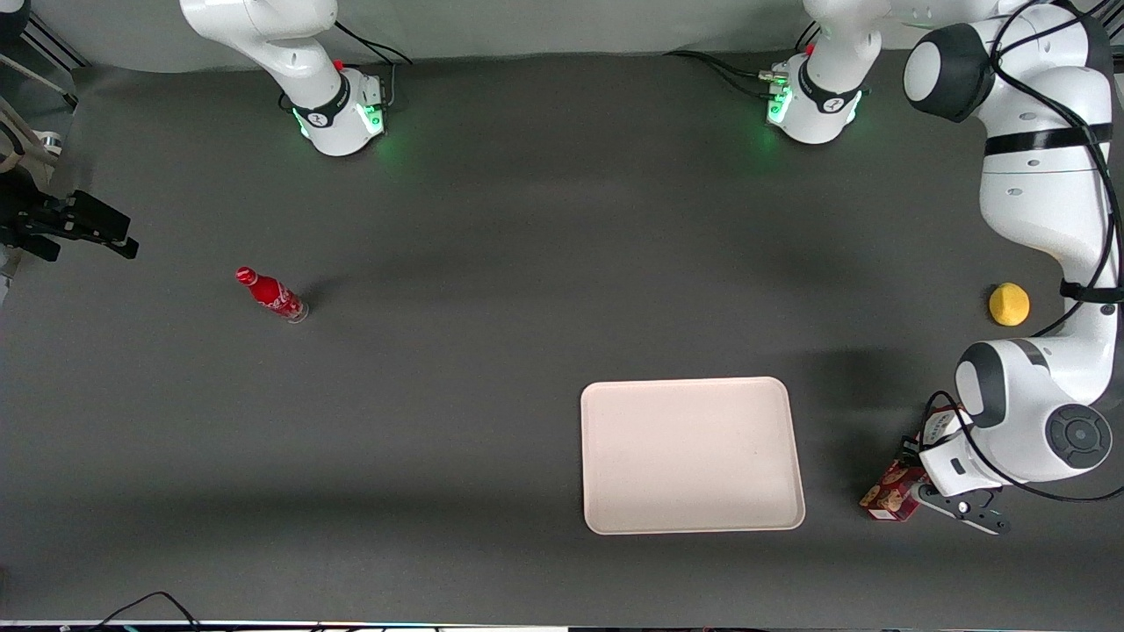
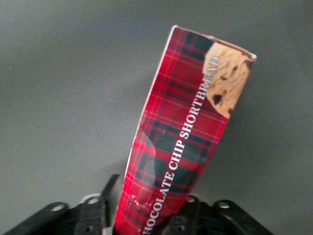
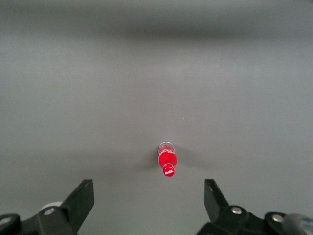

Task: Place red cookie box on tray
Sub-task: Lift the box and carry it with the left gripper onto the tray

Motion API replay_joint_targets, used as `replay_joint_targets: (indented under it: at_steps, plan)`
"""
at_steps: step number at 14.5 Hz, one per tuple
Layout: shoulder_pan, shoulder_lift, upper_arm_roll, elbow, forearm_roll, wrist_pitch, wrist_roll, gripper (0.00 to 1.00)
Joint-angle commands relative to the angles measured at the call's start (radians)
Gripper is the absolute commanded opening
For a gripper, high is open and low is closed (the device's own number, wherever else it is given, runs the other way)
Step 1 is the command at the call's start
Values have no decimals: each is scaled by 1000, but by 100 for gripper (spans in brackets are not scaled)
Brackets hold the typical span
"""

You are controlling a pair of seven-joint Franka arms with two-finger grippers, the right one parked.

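Red cookie box (image 2: 181, 142): dark-red plaid carton, white "CHOCOLATE CHIP SHORTBREAD" lettering, cookie print at one end. Gripper (image 1: 913, 483) clamps it at the working arm's end of the table, beside the tray (image 1: 694, 518), not on it.

Three cameras: one overhead, two wrist-mounted.
Front view looks steeply down on the table; left wrist view sits close over the gripper (image 2: 146, 215) and red cookie box (image 2: 183, 137), also visible in front view.
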Motion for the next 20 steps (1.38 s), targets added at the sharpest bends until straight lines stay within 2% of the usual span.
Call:
replay_joint_targets:
  at_steps: [1,5,7,10,14,17,20]
  plan:
    - [-3,-23,4,68,-7,-157,9,0]
    - [-7,-46,-4,281,-12,-503,-20,0]
    - [-10,-76,-20,327,-16,-610,-136,0]
    - [-18,-125,-117,328,-35,-662,-395,0]
    - [-25,-115,-304,315,-30,-587,-730,0]
    - [-71,-83,-320,216,-13,-365,-836,0]
    - [-88,-34,-321,104,83,-182,-862,0]
